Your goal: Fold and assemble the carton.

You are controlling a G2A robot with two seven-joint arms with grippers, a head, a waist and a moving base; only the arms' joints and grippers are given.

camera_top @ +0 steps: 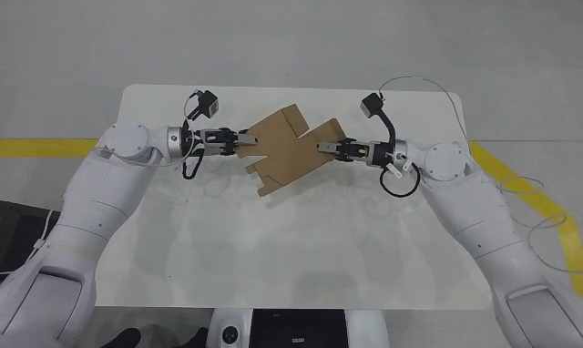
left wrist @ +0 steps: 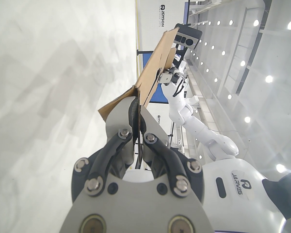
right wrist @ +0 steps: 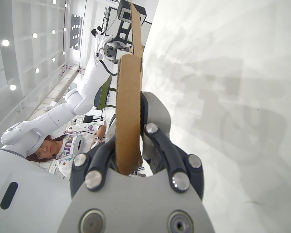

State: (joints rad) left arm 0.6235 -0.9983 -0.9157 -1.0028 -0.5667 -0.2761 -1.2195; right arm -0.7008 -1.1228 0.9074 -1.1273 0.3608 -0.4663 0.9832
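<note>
A flat brown cardboard carton (camera_top: 290, 148) hangs above the white table (camera_top: 291, 248), held between both arms. My left gripper (camera_top: 251, 140) is shut on the carton's left edge; in the left wrist view the fingers (left wrist: 145, 116) pinch the board (left wrist: 150, 73) edge-on. My right gripper (camera_top: 321, 148) is shut on the carton's right flap; in the right wrist view a cardboard flap (right wrist: 128, 103) runs between the fingers (right wrist: 155, 107). The carton is unfolded, with notched flaps showing toward the table's back and front.
The table's far edge (camera_top: 291, 87) lies just behind the carton. A thin cable (camera_top: 428, 82) loops over the table's back right corner. A yellow floor line (camera_top: 36, 148) runs on both sides of the table.
</note>
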